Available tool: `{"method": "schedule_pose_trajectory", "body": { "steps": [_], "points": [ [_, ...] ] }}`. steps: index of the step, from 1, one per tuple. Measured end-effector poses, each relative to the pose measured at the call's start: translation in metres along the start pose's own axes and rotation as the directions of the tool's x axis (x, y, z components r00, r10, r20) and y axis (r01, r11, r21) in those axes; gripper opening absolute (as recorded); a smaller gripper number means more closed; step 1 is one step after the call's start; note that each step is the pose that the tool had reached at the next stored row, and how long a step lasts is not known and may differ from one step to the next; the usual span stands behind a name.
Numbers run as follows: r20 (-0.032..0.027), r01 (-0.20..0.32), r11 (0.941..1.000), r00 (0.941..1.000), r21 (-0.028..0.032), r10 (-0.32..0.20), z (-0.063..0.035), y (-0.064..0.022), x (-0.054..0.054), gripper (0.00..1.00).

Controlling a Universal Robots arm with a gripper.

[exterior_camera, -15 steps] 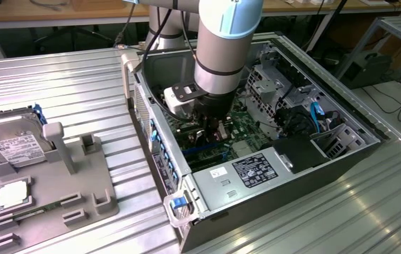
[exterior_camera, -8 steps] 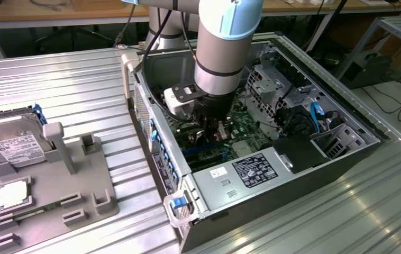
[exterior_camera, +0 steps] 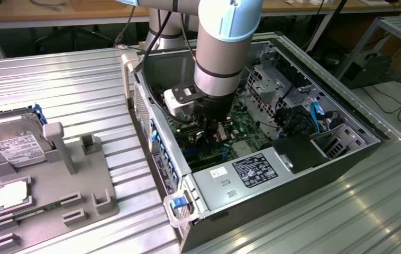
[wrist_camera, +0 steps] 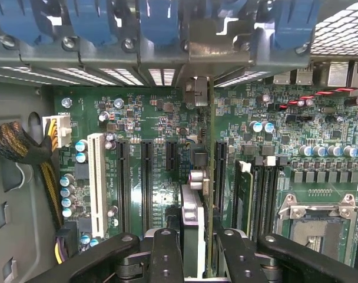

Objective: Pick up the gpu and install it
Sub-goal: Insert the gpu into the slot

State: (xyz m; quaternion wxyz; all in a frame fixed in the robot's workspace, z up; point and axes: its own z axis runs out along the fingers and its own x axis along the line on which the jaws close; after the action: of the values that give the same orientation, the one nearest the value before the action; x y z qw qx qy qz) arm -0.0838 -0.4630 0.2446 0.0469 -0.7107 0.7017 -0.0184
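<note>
Gripper [exterior_camera: 212, 129] inside the computer case [exterior_camera: 169, 69], middle of the exterior view.
Its jaws squeeze the gpu [wrist_camera: 192, 206], standing on edge between them, long side running along the motherboard slots [wrist_camera: 146, 183].

Bright light glares off the ribbed metal table [exterior_camera: 66, 79], while the computer case [exterior_camera: 271, 217] lies dimmer inside.

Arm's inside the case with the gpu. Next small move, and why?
Probably a short, straight push toward the motherboard. The fingers grip the gpu edge-on, running close along the long black slot, bracket end toward the case's rear openings. Whether it is seated I cannot tell, so keep it small.
</note>
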Motion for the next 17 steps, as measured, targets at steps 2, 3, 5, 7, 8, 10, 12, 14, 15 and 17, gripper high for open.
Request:
{"method": "schedule_pose_trajectory", "body": {
  "steps": [2, 3, 5, 7, 8, 10, 12, 14, 15, 17],
  "points": [
    [-0.0002, 0.000, 1.0000, 1.0000, -0.0001, 0.000, 0.0002, 0.0000, 0.0000, 0.29],
    [0.0001, 0.000, 1.0000, 1.0000, 0.0000, 0.000, 0.0005, 0.0001, 0.0000, 0.29],
    [0.0001, 0.000, 1.0000, 1.0000, 0.0001, 0.000, 0.0010, 0.0001, 0.0000, 0.29],
    [0.0001, 0.000, 1.0000, 1.0000, 0.0000, 0.000, 0.0010, 0.0001, 0.0000, 0.29],
    [0.0001, 0.000, 1.0000, 1.0000, 0.0000, 0.000, 0.0010, 0.0001, 0.0000, 0.29],
    [0.0000, 0.000, 1.0000, 1.0000, 0.0000, 0.000, 0.0009, 0.0001, 0.0000, 0.29],
    [0.0003, 0.000, 1.0000, 1.0000, 0.0001, 0.000, 0.0011, -0.0004, 0.0000, 0.29],
    [0.0002, 0.000, 1.0000, 1.0000, 0.0001, 0.000, 0.0012, -0.0016, 0.0001, 0.29],
    [0.0001, 0.000, 1.0000, 1.0000, 0.0000, 0.000, 0.0012, -0.0020, 0.0000, 0.29],
    [0.0001, 0.000, 1.0000, 1.0000, 0.0000, 0.000, 0.0012, -0.0019, 0.0001, 0.29]
  ]
}}
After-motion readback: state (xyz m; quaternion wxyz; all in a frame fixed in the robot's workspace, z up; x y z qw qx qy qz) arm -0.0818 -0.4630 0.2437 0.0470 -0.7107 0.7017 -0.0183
